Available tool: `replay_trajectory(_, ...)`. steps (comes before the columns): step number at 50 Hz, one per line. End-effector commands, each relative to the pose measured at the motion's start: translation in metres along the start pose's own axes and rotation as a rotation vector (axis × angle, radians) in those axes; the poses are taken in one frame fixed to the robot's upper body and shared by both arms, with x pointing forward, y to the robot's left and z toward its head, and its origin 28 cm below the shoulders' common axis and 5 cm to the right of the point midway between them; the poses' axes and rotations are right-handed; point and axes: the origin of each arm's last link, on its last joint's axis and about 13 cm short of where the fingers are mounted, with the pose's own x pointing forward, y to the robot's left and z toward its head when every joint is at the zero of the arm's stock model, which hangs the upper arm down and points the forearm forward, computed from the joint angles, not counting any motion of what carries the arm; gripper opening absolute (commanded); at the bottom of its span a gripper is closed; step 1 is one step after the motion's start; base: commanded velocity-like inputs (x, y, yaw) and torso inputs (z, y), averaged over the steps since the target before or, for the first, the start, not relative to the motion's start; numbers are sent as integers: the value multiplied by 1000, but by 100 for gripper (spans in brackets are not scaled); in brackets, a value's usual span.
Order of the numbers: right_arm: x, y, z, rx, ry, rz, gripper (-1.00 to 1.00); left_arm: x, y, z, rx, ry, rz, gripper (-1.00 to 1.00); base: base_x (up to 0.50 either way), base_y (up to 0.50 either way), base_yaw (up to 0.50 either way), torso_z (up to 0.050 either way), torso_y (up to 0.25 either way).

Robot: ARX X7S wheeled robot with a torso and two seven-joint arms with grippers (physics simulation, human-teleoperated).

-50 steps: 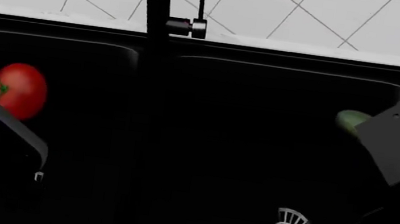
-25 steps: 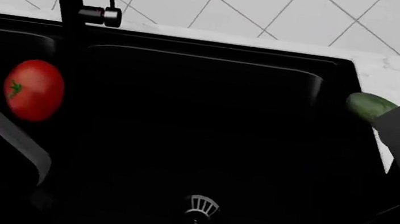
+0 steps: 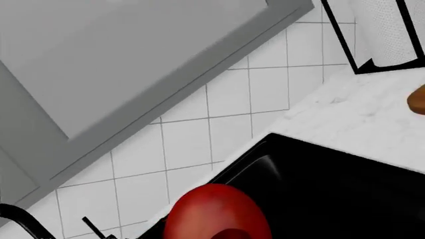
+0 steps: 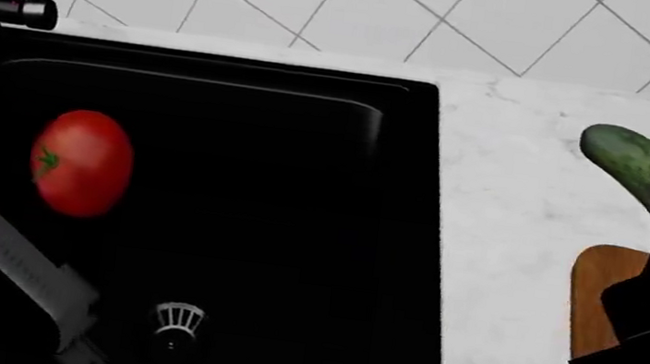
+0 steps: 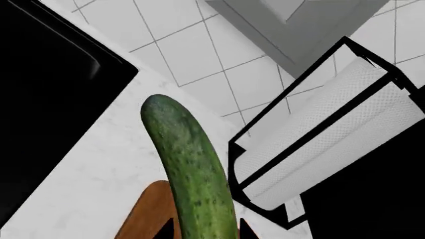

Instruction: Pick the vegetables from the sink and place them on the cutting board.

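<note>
- Since half a second ago the head view has swung toward the robot's right: the matte black sink [image 4: 233, 227] now fills only its left part, white marbled surface [image 4: 507, 214] has come into sight, and the long bumpy green cucumber [image 4: 632, 159] has travelled from over the sink's edge to above that surface.
- In the right wrist view the cucumber [image 5: 192, 174] runs lengthwise straight out from the right gripper's jaws, which clamp its near end; its free tip points toward the tiled wall.
- It hangs just past the far edge of the reddish-brown wooden cutting board [image 4: 615, 348], so the right arm probably needs to move it across and lower it.
- Beside the left arm, the round glossy red tomato [image 4: 82, 161] shows over the basin; the left jaws grip it.
</note>
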Motion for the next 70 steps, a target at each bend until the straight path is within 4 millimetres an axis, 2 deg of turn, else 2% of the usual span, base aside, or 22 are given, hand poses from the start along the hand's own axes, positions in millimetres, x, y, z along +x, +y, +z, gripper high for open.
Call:
replay_trajectory(1,-8,-2,-4,59,-44,-34,-100,-9,-8,6,-38,-57,-22,-100,66,-500,0,0,0)
replay_trajectory(16,-16,-1,-10,149,-105,-57,-100,-21,-15,16,-71,-120,-63,-100,68,-500,0,0,1)
replay_trajectory(24,-24,11,-22,198,-151,-42,-100,-29,-15,20,-116,-164,-53,-100,133,-492,0,0,0)
replay_trajectory(29,-29,16,-27,161,-152,-3,-100,-30,-17,23,-116,-176,-64,-100,81,-213,0,0,2)
replay_trajectory(47,-26,19,-33,183,-145,-5,-100,-24,-18,29,-111,-187,-79,-100,-406,0,0,0,1)
replay_trajectory(52,-22,22,-33,196,-151,9,-100,-19,-14,34,-113,-194,-67,-100,-5,0,0,0,0)
replay_trajectory(62,-19,23,-32,218,-171,13,-100,-21,-13,35,-106,-197,-67,-100,0,-500,0,0,0)
replay_trajectory(70,-14,28,-26,216,-194,28,-100,-16,-6,38,-113,-199,-38,-100,1,0,0,0,0)
